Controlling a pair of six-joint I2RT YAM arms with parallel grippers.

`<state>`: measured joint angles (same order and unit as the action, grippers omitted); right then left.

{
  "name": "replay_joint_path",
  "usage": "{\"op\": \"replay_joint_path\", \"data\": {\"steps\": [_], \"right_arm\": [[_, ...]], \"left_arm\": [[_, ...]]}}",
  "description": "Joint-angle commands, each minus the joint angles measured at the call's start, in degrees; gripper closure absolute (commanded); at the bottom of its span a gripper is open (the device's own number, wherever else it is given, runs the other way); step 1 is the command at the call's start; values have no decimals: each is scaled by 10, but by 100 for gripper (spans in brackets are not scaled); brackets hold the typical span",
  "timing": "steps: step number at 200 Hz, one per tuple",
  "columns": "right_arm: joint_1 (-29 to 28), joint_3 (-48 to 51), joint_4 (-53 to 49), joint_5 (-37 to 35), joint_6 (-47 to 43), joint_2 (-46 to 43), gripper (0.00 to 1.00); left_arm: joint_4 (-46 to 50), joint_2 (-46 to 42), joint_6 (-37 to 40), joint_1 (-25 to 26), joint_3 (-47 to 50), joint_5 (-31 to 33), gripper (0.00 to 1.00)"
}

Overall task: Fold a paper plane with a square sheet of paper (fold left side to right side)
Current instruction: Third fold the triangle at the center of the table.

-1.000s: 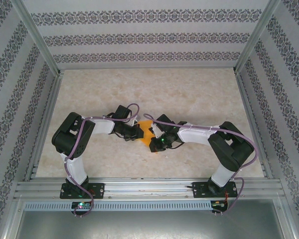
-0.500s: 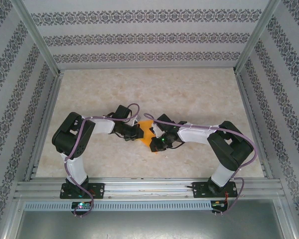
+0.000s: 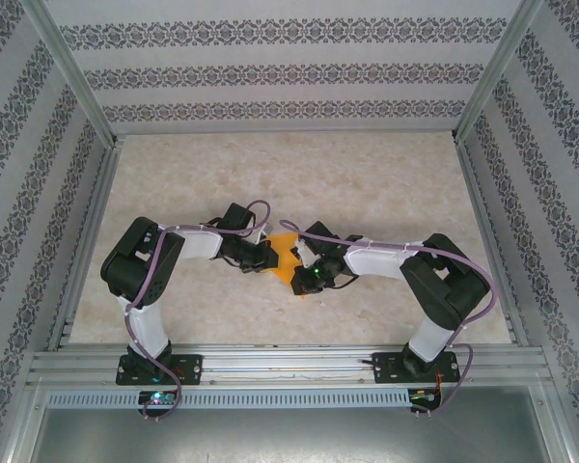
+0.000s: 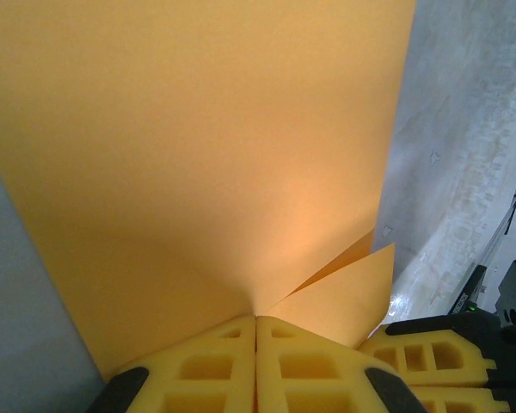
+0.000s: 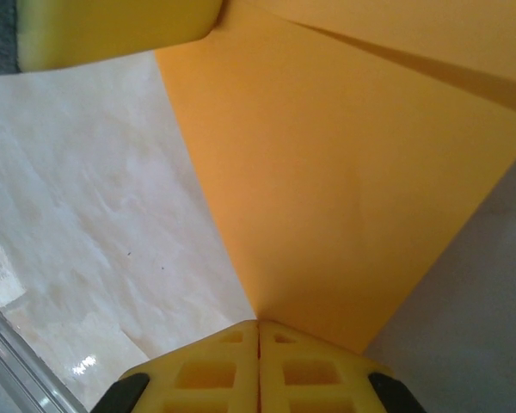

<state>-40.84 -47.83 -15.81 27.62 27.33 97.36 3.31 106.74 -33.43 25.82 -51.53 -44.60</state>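
Pinching the paper (image 4: 215, 155) are left gripper (image 4: 256, 322), right gripper (image 5: 258, 323).

In the top view, most of the orange sheet (image 3: 284, 253) was covered by the left tool (image 3: 266, 257) and the right tool (image 3: 299, 262), so its folds could not be made out. In both wrist views, the sheet was cut off by the frame edges.
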Motion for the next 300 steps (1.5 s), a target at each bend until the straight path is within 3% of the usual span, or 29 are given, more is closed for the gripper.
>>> {"op": "replay_joint_path", "data": {"steps": [1, 72, 114, 143, 183, 230, 300], "right_arm": [[9, 17, -18, -5, 11, 13, 93], [22, 40, -14, 10, 14, 26, 94], [32, 49, -14, 8, 15, 30, 98], [37, 52, -12, 4, 13, 30, 100], [41, 54, -9, 2, 11, 32, 100], [44, 58, -6, -1, 10, 34, 100], [44, 55, -5, 1, 9, 38, 100]], "left_arm": [[45, 28, 19, 4, 9, 65, 91], [46, 3, 19, 4, -15, 59, 85], [43, -74, 23, 3, -24, 72, 79], [18, -147, 24, 4, 11, 87, 82], [-78, -206, -9, 14, 105, 59, 86], [-175, -190, -45, 58, 149, 56, 87], [-249, -106, -71, 89, 133, 52, 87]]}}
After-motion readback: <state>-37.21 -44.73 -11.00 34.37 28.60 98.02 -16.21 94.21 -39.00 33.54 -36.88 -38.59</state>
